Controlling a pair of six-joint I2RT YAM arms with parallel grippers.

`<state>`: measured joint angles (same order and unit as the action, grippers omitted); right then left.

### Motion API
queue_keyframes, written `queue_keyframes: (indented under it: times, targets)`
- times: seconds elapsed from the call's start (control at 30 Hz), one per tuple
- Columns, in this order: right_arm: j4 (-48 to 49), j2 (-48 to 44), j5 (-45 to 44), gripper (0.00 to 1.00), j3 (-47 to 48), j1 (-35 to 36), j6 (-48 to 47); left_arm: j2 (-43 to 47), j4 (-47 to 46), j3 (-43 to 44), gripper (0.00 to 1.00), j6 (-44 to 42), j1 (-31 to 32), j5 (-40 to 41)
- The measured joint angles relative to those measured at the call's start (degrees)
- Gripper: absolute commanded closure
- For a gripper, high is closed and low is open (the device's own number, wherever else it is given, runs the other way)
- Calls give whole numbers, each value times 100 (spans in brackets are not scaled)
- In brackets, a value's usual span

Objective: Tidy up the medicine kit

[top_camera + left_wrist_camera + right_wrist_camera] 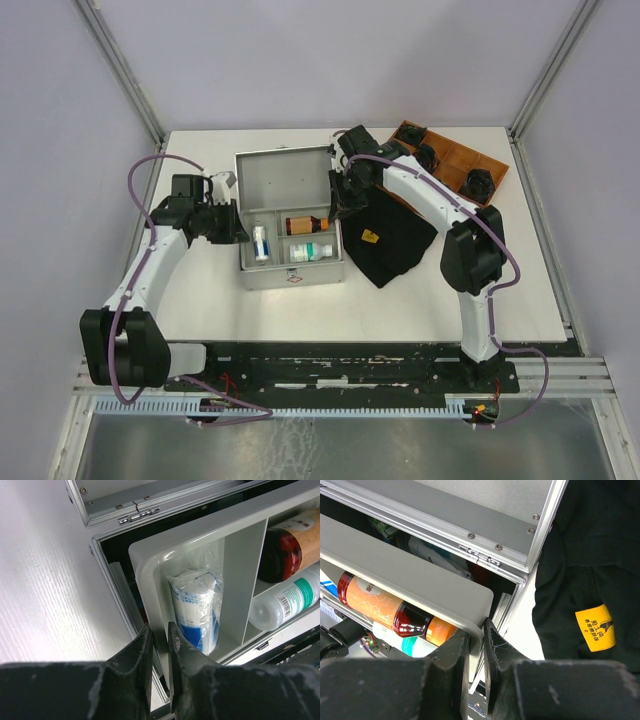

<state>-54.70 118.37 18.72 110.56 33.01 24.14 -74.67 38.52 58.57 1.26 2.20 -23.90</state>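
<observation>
The medicine kit [290, 272], a silver metal case, stands open mid-table with its lid [283, 178] tipped back. A grey divided tray [283, 240] sits in its opening and holds a wrapped bandage roll [261, 241], a brown bottle [306, 224] and a white bottle [311, 250]. My left gripper [238, 228] is shut on the tray's left wall [150, 565], next to the roll [197, 607]. My right gripper [340, 205] is shut on the tray's right end wall [420, 575], next to the brown bottle [380, 605]. Other items lie in the case under the tray [440, 560].
A black cloth pouch [395, 240] with a yellow label [595, 627] lies against the case's right side. A brown wooden board [455, 160] with black fittings lies at the back right. The case's hinge [135, 515] and lid edge [485, 510] stand close behind both grippers.
</observation>
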Motion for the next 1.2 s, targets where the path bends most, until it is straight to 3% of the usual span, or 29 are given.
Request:
queue_keyframes:
  times: [0.23, 0.6, 0.9, 1.2]
  targets:
    - [50, 0, -85, 82, 0, 61, -76, 146, 44, -72, 59, -42, 2, 24]
    - [61, 0, -90, 80, -2, 111, -208, 315, 57, -87, 41, -151, 7, 125]
    - [63, 0, -164, 73, -28, 140, -332, 411, 70, -87, 31, -168, 7, 304]
    - [66, 0, -195, 64, -72, 149, -487, 660, 61, -87, 28, -372, 7, 549]
